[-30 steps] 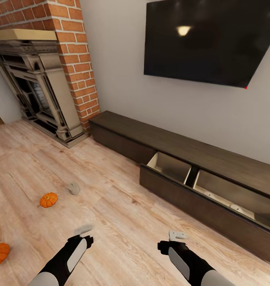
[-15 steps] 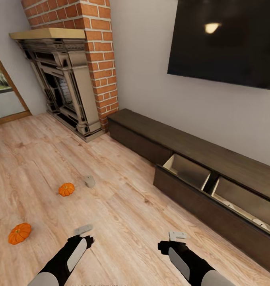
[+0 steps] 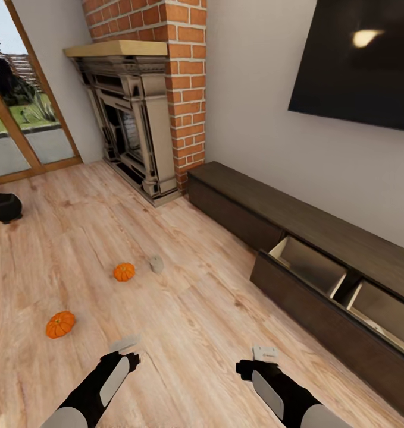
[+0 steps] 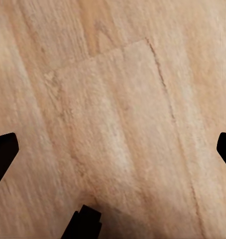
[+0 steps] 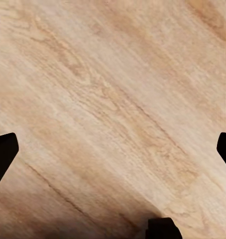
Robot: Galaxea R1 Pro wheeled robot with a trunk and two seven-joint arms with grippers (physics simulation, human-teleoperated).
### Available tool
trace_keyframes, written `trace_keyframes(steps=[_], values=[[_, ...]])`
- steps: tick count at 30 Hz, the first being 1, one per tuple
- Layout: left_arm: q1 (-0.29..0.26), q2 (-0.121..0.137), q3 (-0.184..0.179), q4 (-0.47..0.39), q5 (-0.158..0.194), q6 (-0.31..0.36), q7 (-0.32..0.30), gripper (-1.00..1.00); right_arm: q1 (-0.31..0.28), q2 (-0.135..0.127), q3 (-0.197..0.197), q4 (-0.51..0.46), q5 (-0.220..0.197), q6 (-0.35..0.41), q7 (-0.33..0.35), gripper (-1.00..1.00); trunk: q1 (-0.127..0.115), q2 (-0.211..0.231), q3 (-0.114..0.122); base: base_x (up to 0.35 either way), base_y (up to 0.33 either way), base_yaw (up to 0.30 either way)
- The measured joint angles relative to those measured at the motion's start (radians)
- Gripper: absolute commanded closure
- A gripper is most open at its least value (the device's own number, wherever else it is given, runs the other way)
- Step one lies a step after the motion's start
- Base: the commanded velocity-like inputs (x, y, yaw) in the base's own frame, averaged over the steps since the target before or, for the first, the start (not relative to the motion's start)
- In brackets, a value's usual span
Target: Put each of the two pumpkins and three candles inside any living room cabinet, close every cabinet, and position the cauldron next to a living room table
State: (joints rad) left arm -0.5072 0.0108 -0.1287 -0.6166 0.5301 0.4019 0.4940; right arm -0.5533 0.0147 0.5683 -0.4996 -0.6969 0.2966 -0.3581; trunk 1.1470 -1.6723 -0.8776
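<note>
Both pumpkins point(image 3: 124, 271) point(image 3: 60, 324) lie on floor point(image 3: 184, 309); cabinet point(image 3: 320, 285) drawer stands open; left gripper point(image 4: 113, 149) and right gripper point(image 5: 113, 149) spread, empty.

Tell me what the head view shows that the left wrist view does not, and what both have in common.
Head view: two pumpkins on the floor, a small grey candle beside the farther one, the black cauldron near the glass door, the cabinet with one drawer pulled out, the fireplace and the right gripper.

Left wrist view: the floor close up, between dark fingertips.

Both: the wooden floor and the open, empty left gripper.
</note>
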Motion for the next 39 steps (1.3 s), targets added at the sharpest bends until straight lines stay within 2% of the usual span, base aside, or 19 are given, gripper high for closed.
trace_keyframes(steps=[4, 8, 14, 18, 23, 25, 31, 39], values=[[0.0, 0.0, 0.0, 0.0, 0.0, 0.0, -0.001, -1.0, 0.0, 0.0, 0.001, 0.014, 0.0, -0.025, 0.003, -1.0, -0.011, 0.021, 0.009, 0.0, 0.0, 0.288], [0.0, 0.0, 0.0, 0.0, 0.001, 0.0, -0.001, -1.0, 0.0, 0.0, 0.028, 0.026, -0.001, -0.031, 0.004, -1.0, -0.027, 0.049, 0.022, 0.0, 0.0, 0.269], [0.0, 0.0, 0.001, 0.0, 0.004, 0.001, -0.001, -1.0, 0.0, -0.001, 0.047, 0.029, -0.002, -0.049, 0.006, -1.0, -0.05, 0.091, 0.04, 0.0, 0.0, 0.061], [0.0, 0.0, 0.001, 0.0, 0.002, 0.001, -0.001, -1.0, 0.002, 0.001, 0.061, 0.03, -0.003, -0.091, 0.006, -1.0, -0.05, 0.091, 0.042, 0.0, 0.0, 0.007], [0.0, 0.001, 0.001, 0.0, -0.004, 0.0, -0.001, -1.0, 0.006, 0.001, 0.13, 0.033, -0.004, -0.119, 0.005, -1.0, -0.05, 0.091, 0.048, 0.059, 0.0, 0.045], [0.0, 0.004, 0.002, 0.0, -0.005, 0.0, -0.002, -1.0, 0.007, 0.001, 0.143, 0.033, -0.005, -0.131, 0.005, -1.0, -0.05, 0.091, 0.051, 0.221, 0.0, 0.066], [0.0, 0.034, 0.003, 0.0, 0.004, 0.002, -0.003, -1.0, 0.007, 0.001, 0.15, 0.034, -0.005, -0.141, 0.005, -1.0, -0.05, 0.091, 0.058, 0.27, 0.052, 0.046], [0.0, 0.04, 0.003, 0.0, 0.008, 0.003, -0.003, -1.0, 0.007, 0.001, 0.152, 0.034, -0.005, -0.141, 0.005, -1.0, -0.05, 0.091, 0.064, 0.289, 0.063, 0.178]])
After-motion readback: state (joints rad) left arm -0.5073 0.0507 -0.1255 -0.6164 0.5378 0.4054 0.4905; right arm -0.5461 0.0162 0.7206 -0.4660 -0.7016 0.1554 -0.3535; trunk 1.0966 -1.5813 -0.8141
